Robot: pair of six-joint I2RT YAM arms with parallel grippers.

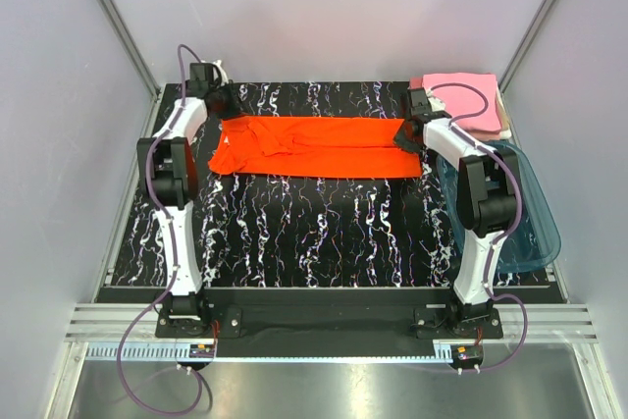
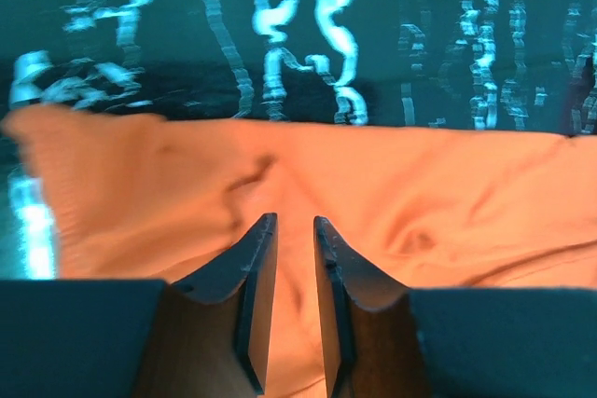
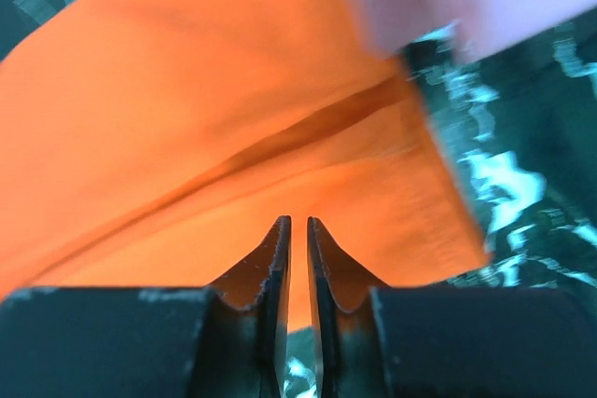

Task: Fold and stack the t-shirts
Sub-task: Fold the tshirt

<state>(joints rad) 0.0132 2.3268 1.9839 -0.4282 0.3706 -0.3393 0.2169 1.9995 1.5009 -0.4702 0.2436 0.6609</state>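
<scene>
The orange-red t-shirt (image 1: 319,146) lies as a long flat strip across the far part of the table. My left gripper (image 1: 224,102) is at its far left corner. In the left wrist view its jaws (image 2: 295,223) stand narrowly apart, empty, above the orange cloth (image 2: 448,193). My right gripper (image 1: 409,132) is at the strip's right end. In the right wrist view it (image 3: 298,223) is almost closed, empty, above the orange cloth (image 3: 187,118). Folded pink t-shirts (image 1: 469,102) are stacked at the far right corner.
A translucent teal tub (image 1: 525,211) lies along the table's right edge beside the right arm. The black marbled table (image 1: 324,228) stretches in front of the strip. Grey walls enclose the table on three sides.
</scene>
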